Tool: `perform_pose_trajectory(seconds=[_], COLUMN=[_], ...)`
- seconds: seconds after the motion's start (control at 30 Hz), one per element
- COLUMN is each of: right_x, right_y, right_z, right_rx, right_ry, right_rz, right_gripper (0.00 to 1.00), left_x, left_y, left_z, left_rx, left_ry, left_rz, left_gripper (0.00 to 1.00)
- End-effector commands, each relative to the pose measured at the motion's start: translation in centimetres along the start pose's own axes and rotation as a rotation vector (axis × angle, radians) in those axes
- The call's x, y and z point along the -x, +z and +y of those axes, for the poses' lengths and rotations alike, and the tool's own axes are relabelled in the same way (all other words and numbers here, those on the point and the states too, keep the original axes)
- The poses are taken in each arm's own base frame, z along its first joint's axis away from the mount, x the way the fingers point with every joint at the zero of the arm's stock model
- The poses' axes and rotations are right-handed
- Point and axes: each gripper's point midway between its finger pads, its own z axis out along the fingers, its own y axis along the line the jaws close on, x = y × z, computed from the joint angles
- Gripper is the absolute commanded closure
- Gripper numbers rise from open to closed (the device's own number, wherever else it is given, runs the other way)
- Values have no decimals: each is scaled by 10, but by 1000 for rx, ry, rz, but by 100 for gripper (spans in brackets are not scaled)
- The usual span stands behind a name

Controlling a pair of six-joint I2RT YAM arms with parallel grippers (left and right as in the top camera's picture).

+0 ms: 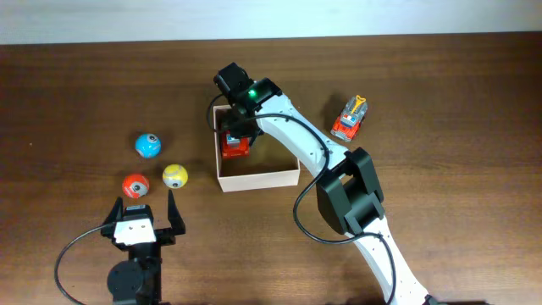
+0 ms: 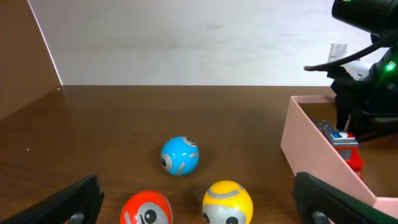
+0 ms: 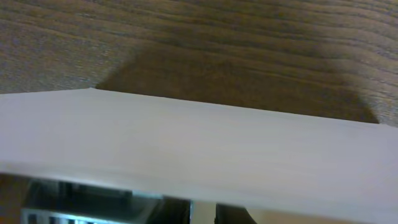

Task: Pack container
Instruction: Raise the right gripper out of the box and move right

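Three small plastic balls, blue (image 1: 147, 145), red-orange (image 1: 135, 185) and yellow (image 1: 174, 176), lie by L gripper (image 1: 144, 203), jaws wide apart. Centre: square cream-white cardboard container (image 1: 258, 179) on brown wood table (image 1: 68, 102), w/ R gripper (image 1: 237, 135) inside, shut beside red toy vehicle (image 1: 235, 146). Right: orange toy truck (image 1: 349, 118).

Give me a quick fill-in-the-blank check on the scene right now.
1. The ball farthest from the left gripper is ___.
2. The left gripper's jaws stand ___.
3. The right gripper is shut beside the red car inside the ___.
Missing words: blue; open; box.
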Motion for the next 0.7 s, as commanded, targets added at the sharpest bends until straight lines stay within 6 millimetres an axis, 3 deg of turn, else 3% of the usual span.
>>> perform_pose_trajectory(seconds=[0.0,0.37,0.5,0.67], right_x=[9,15,15,14], right_y=[-6,-5,-5,-5], right_z=[-18,-93,-105,-106], right_rx=[-25,-116,-126,-128], right_ry=[-9,102,122,123], right_rz=[-17,44,54,57], right_gripper=[80,85,85,85], left_x=[-1,-1,-1,-1], left_y=[0,0,0,0], left_z=[-1,-1,-1,-1], left_rx=[-6,-6,-6,-6], left_ry=[15,15,15,15], left_rz=[-2,-2,-2,-2], left_gripper=[1,1,1,1])
